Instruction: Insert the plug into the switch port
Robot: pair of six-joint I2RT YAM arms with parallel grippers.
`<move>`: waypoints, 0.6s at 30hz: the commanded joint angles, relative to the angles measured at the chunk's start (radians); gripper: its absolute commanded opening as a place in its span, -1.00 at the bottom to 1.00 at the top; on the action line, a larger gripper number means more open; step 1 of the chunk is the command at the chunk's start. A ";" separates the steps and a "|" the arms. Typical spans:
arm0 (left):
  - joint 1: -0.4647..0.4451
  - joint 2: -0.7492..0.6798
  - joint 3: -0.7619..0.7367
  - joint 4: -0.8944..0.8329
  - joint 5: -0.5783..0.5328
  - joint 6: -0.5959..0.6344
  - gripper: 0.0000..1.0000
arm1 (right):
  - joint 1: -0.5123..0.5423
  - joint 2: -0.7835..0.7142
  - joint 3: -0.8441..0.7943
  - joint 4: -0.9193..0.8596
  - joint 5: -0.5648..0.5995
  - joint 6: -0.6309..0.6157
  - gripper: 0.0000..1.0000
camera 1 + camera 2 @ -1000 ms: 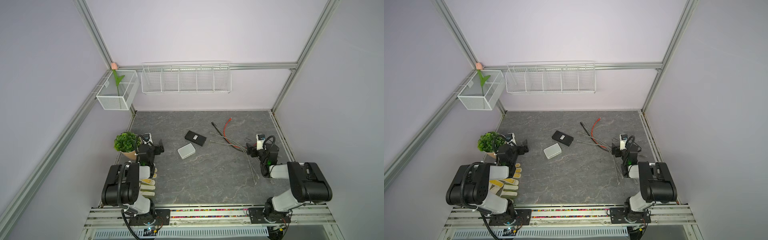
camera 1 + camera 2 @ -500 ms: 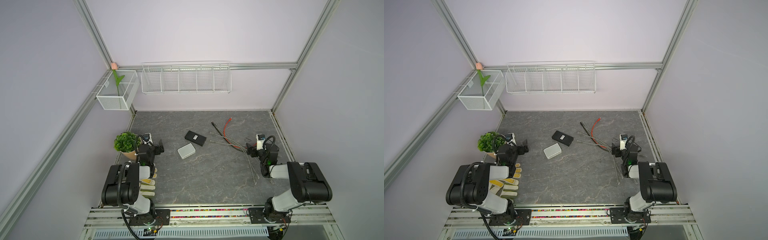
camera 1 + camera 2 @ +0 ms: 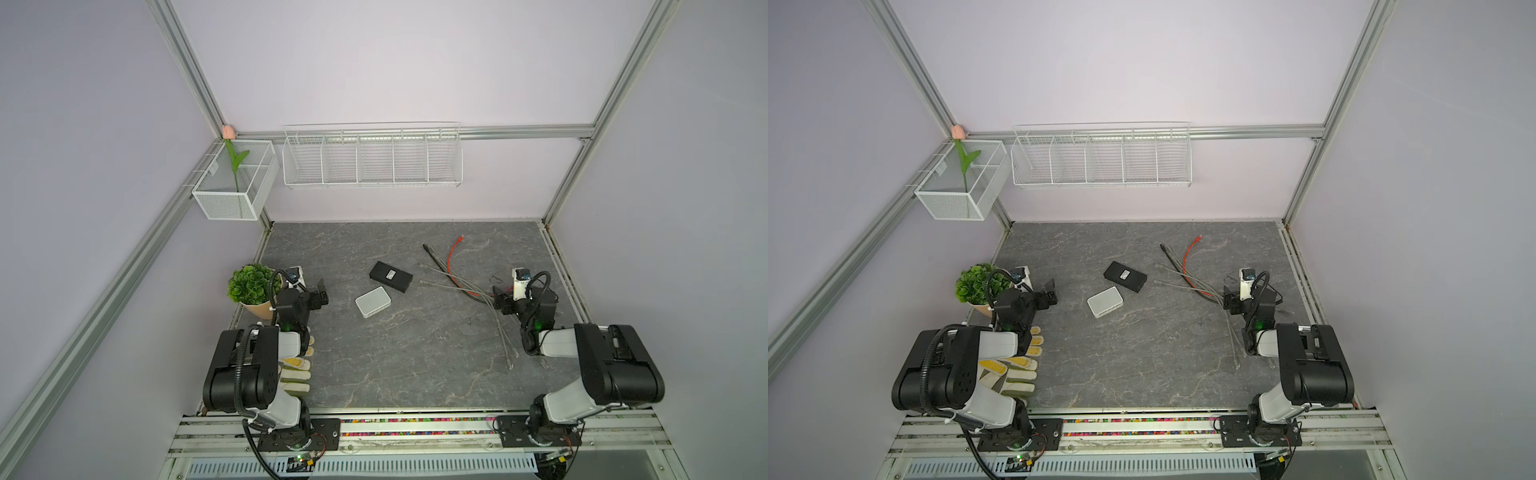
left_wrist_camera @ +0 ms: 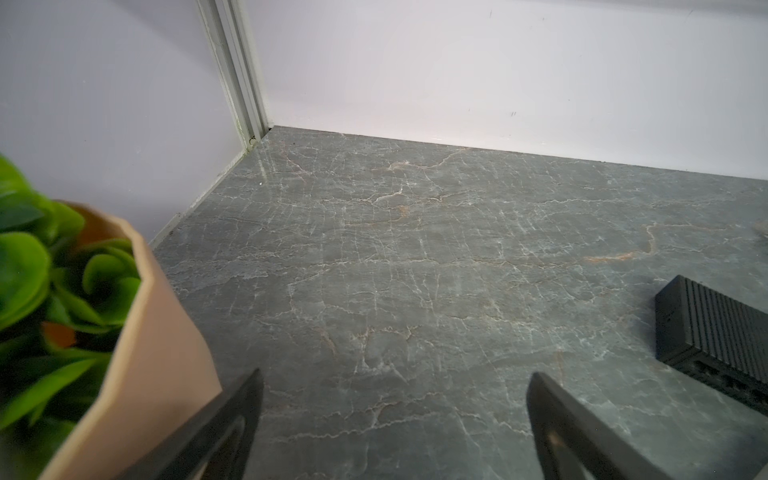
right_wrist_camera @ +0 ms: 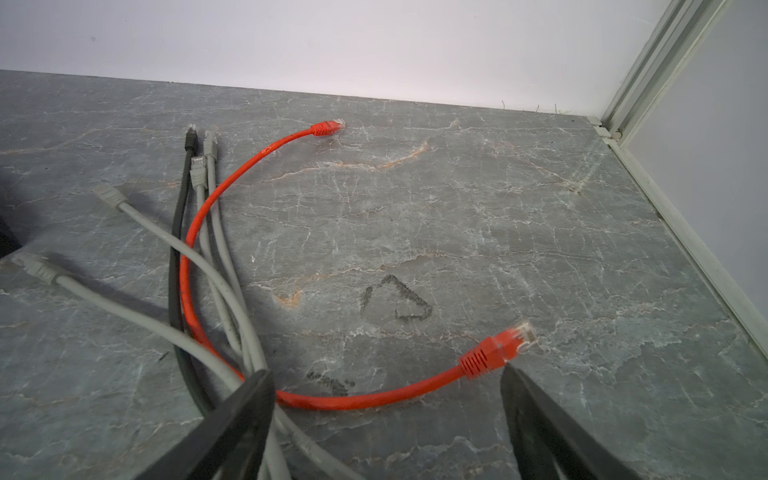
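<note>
Tabletop: matte grey stone-look slab (image 3: 395,365) veined with pale cracks
Glove: white-and-yellow knitted work glove (image 3: 296,369), lying flat, partly under the left arm
Left pincer: left gripper (image 4: 395,386), black tapered fingers spread wide and empty, just beside the plant
Plant: glossy green plastic leaves in a faceted tan pot (image 4: 158,332)
Right pincer: right gripper (image 5: 386,374), spread wide, grasping nothing, low over the cable bundle
Plug: clear plastic plug (image 5: 521,332) with a ribbed red boot, on the slab just beside one right fingertip
Red cable: thin round red patch cable (image 5: 195,232), curved in an arc
White box: smooth white rounded-corner box (image 3: 372,301), mid-table
Switch: black ribbed rectangular switch (image 3: 391,276), just behind the white box, well apart from the plug
Other leads: limp grey cables (image 5: 216,286) crossing one black cable (image 5: 178,208)
Back wall: white wire basket (image 3: 372,158) with dividers
</note>
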 commanded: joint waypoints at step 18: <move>-0.145 -0.313 0.116 -0.433 -0.337 -0.059 0.99 | 0.065 -0.373 0.247 -0.588 -0.125 -0.081 0.76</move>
